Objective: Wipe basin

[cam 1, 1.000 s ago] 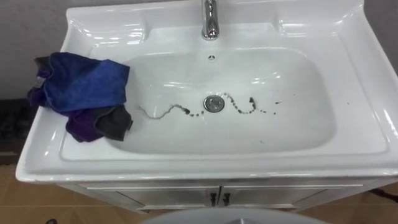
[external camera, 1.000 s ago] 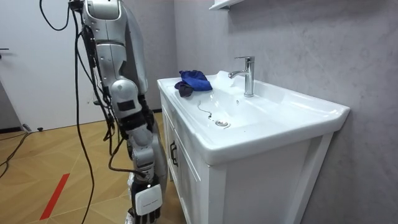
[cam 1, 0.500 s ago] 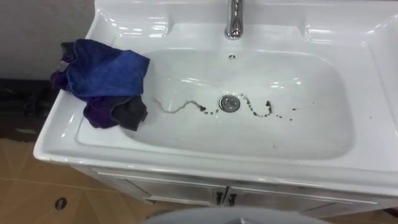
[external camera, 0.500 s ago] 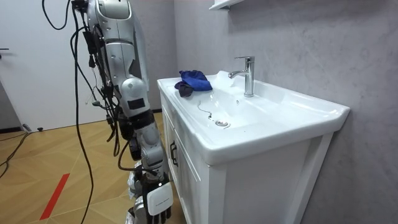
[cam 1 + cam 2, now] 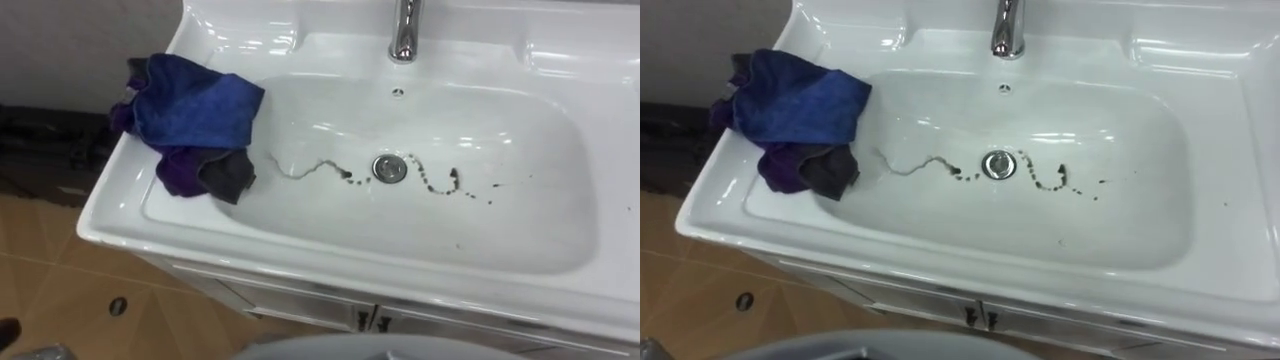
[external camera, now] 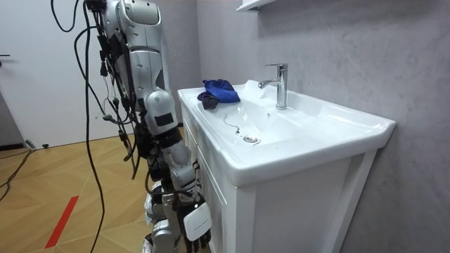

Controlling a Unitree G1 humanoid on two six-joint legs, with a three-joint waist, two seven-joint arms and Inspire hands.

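The white basin (image 5: 330, 262) fills the eye views, with dark dirt trails (image 5: 440, 186) on both sides of its drain (image 5: 390, 168). A crumpled blue, purple and grey cloth (image 5: 195, 112) lies on the left rim and hangs into the bowl; it also shows at the far end (image 6: 218, 90) in the room view. In the room view I stand at the vanity's front. My right hand (image 6: 199, 223) hangs low by the cabinet front, fingers relaxed and holding nothing, far below the cloth.
A chrome tap (image 5: 404, 35) stands at the back middle of the basin. Cabinet doors with small handles (image 5: 370, 320) sit under the front rim. A grey wall backs the vanity (image 6: 330, 63), and wooden floor (image 6: 63, 183) lies behind me.
My left hand has risen, while the right hand is still low by the cabinet front. The eye views have shifted, so the basin sits further right. The cloth has not moved.
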